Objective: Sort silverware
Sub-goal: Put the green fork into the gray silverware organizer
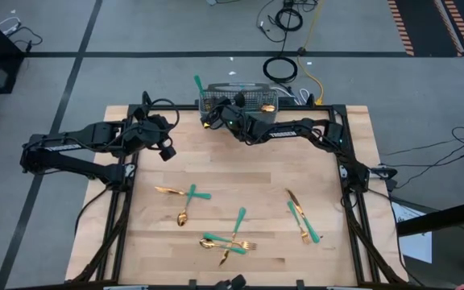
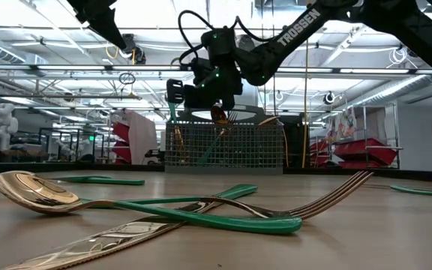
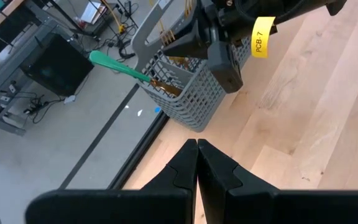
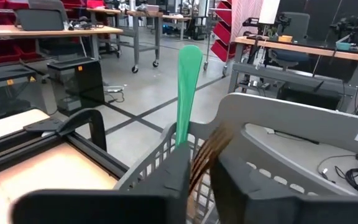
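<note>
Wooden table [image 1: 240, 181]: silverware [image 1: 232, 238] scattered near front edge. Grey mesh basket [image 1: 240, 100] at rear edge, teal handle [image 4: 188, 93] protruding. Right gripper [image 4: 201, 168] over basket, fingers slightly parted around a gold utensil. Left gripper [image 3: 196, 163] nearby, fingers closed, empty.

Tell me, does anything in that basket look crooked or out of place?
No: one teal-handled piece in the wire basket stands roughly upright at its left end. The right gripper hovers over that end.
</note>
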Robot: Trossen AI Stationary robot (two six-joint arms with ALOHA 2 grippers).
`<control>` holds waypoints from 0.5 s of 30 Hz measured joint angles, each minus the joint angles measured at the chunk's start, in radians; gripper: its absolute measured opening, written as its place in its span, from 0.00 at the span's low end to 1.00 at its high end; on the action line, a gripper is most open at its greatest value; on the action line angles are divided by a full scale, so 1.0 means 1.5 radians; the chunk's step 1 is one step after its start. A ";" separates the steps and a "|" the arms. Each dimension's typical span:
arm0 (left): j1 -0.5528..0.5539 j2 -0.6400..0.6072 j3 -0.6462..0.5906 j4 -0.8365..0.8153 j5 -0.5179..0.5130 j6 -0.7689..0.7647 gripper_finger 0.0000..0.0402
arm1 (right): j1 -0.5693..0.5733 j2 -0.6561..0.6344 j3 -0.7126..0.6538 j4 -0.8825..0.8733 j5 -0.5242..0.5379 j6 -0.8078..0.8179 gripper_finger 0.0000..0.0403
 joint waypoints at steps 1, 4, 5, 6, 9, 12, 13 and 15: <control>0.000 0.000 0.000 0.000 0.000 0.000 0.04 | 0.000 0.000 0.000 -0.001 0.000 0.000 0.18; 0.000 0.000 0.000 0.000 0.000 0.000 0.04 | 0.000 0.000 0.000 -0.001 -0.001 -0.007 0.28; 0.000 0.000 0.000 0.000 0.000 0.000 0.04 | 0.001 0.000 0.000 -0.001 -0.001 -0.008 0.32; 0.000 0.000 0.000 0.000 0.000 0.000 0.04 | 0.001 0.000 0.000 -0.001 -0.001 -0.008 0.36; 0.000 0.000 0.000 0.000 0.000 0.000 0.04 | 0.004 -0.009 0.000 -0.015 0.002 -0.010 0.45; 0.000 0.000 0.000 0.000 0.000 0.000 0.04 | 0.008 -0.040 0.000 -0.033 0.034 -0.048 0.51; 0.000 0.000 0.000 0.000 0.000 0.000 0.04 | 0.010 -0.058 0.000 -0.038 0.042 -0.071 0.53; 0.000 0.000 0.000 0.000 0.001 0.001 0.04 | 0.021 -0.104 0.000 -0.069 0.044 -0.116 0.54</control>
